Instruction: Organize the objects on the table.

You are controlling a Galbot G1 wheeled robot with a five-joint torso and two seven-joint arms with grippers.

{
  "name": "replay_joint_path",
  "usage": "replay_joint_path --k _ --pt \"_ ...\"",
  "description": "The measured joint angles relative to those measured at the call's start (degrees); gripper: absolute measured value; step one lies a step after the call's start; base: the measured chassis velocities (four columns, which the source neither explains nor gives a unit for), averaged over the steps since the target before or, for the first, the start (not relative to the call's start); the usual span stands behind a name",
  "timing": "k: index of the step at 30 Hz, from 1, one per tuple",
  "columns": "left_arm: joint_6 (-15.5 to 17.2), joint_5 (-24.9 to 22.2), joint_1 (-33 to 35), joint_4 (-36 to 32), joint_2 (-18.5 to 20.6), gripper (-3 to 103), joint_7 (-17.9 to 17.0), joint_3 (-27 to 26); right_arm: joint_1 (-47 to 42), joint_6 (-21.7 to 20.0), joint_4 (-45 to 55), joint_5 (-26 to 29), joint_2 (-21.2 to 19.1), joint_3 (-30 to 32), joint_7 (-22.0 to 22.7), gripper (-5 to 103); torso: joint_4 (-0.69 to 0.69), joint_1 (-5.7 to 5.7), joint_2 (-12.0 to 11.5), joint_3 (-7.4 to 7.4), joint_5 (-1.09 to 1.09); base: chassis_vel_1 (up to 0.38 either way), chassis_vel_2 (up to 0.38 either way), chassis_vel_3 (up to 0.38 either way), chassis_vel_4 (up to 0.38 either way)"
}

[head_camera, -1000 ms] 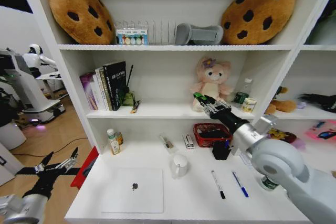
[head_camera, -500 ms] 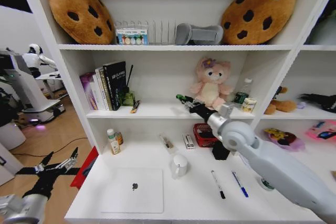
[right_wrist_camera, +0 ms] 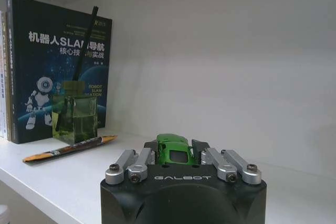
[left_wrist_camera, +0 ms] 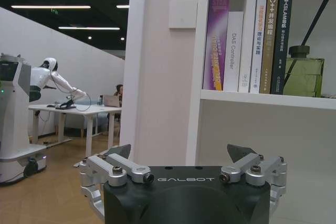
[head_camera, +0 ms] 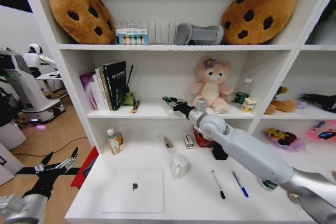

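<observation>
Over the shelf, right hand (right_wrist_camera: pixel 173 153) around green car (right_wrist_camera: pixel 173 149), nose outward.

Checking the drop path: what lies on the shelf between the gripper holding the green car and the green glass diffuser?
Bare white shelf, as the right wrist view shows; the right gripper holds the green car, and a pencil lies before the diffuser.

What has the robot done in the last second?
The right gripper, shut on the green car, swung to the robot's left along the middle shelf, toward the books. Left gripper, laptop and pens stayed put.
</observation>
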Motion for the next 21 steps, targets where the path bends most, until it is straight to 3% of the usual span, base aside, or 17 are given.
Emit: replay_joint_path --k 21 --pt "0.0 0.0 0.0 0.0 0.0 100 0.0 0.0 -1.2 0.7 -0.8 -2.4 -1.1 -1.9 0.1 33 0.02 -0.01 0.0 -0.01 0.00 0.000 0.000 0.000 0.000"
